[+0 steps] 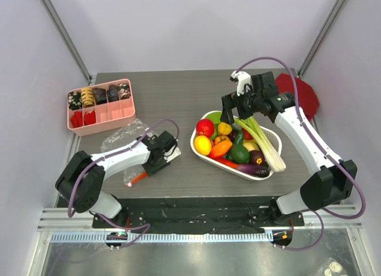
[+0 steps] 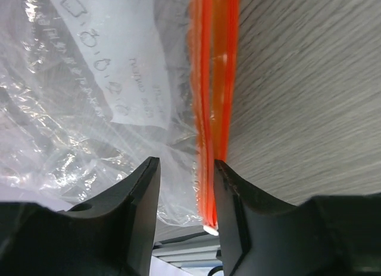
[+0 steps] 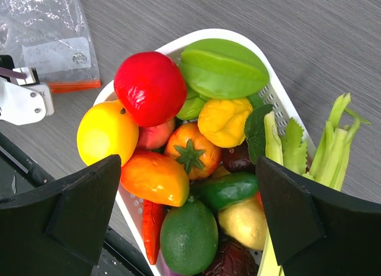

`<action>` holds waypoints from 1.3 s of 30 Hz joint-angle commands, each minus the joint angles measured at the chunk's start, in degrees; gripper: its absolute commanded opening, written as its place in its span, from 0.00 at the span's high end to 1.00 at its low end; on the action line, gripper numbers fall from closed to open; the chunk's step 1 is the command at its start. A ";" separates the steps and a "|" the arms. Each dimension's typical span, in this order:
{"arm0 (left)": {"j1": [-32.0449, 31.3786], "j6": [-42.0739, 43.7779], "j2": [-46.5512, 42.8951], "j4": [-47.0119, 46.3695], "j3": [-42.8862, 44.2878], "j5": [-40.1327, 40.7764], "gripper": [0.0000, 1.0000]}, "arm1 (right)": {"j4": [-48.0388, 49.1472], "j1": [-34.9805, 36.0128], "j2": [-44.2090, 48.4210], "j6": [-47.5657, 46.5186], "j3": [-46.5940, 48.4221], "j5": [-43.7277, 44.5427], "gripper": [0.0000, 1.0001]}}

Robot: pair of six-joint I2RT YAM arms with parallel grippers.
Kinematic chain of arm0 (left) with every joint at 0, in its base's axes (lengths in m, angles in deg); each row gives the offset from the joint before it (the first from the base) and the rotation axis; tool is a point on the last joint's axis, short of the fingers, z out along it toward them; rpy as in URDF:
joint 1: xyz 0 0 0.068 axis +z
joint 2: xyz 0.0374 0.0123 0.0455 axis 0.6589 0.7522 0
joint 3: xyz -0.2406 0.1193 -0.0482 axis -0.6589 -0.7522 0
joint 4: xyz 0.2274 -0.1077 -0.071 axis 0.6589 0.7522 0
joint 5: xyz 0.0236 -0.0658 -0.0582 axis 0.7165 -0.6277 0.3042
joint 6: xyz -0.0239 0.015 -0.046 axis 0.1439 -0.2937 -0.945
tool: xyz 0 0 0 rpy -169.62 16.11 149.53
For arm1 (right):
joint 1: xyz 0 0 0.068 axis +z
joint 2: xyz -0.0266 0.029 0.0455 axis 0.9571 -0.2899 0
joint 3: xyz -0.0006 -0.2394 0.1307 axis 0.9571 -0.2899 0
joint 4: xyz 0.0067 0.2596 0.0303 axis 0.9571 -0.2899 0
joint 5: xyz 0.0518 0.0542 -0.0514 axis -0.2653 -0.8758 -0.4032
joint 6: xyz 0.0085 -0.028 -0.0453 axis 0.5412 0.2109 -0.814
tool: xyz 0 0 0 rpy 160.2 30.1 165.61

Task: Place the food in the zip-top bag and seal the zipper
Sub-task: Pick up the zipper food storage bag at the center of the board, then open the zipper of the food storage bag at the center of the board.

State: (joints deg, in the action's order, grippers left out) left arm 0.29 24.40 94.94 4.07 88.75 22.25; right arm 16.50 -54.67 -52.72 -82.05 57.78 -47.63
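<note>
The food [image 1: 221, 142] is a pile of glossy toy fruits and vegetables in a white mesh basket [image 1: 196, 146] right of centre. In the right wrist view a red apple [image 3: 150, 87], a yellow fruit [image 3: 107, 131], an orange tomato [image 3: 191, 150] and a lime [image 3: 189, 234] show. My right gripper [image 1: 229, 115] [image 3: 189, 163] hangs wide open and empty above the pile. The clear zip-top bag [image 1: 122, 136] [image 2: 89, 109] lies flat at the left. My left gripper [image 1: 158, 160] [image 2: 186, 163] is closing, its jaws astride the bag's edge, with the red-orange zipper [image 2: 214, 80] against the right finger.
A pink compartment tray [image 1: 100, 106] with rolled-up socks stands at the back left. A long leek [image 1: 265, 139] lies along the basket's right side. A red object [image 1: 303, 91] sits at the table's back right corner. The bag also shows in the right wrist view [image 3: 50, 26].
</note>
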 commanded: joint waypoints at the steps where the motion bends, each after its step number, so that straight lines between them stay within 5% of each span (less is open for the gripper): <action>1: -0.21 0.15 0.83 -3.35 -0.22 4.33 0.59 | 2.60 0.06 2.61 -0.35 0.44 1.99 0.00; 4: -0.12 -0.37 -0.57 -1.86 1.27 4.42 0.71 | 2.77 -0.02 2.96 -0.35 0.79 2.25 0.00; 8: 3.29 -2.30 -2.68 2.79 6.36 0.31 1.00 | 5.05 0.06 4.45 2.19 0.61 2.69 0.00; 14: 16.11 -7.75 -3.83 14.13 23.49 -14.71 1.00 | 13.39 0.06 5.60 11.06 1.31 -2.48 0.00; 18: 17.72 -11.27 -5.66 16.16 31.67 -17.64 1.00 | 19.55 0.41 4.10 20.11 2.37 -10.12 0.00; 27: 17.81 -24.62 -8.22 14.94 36.60 -13.25 1.00 | 28.95 9.46 -2.74 33.92 4.92 -10.31 0.02; 39: 17.81 -34.91 -7.17 7.64 36.26 -14.56 1.00 | 34.50 20.98 -16.98 45.62 12.12 -7.77 0.22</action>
State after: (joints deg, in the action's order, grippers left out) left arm 18.11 -6.17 87.16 15.57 123.27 8.00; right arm 46.27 -35.17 -66.80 -41.03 64.55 -56.81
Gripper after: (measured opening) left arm 0.014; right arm 0.785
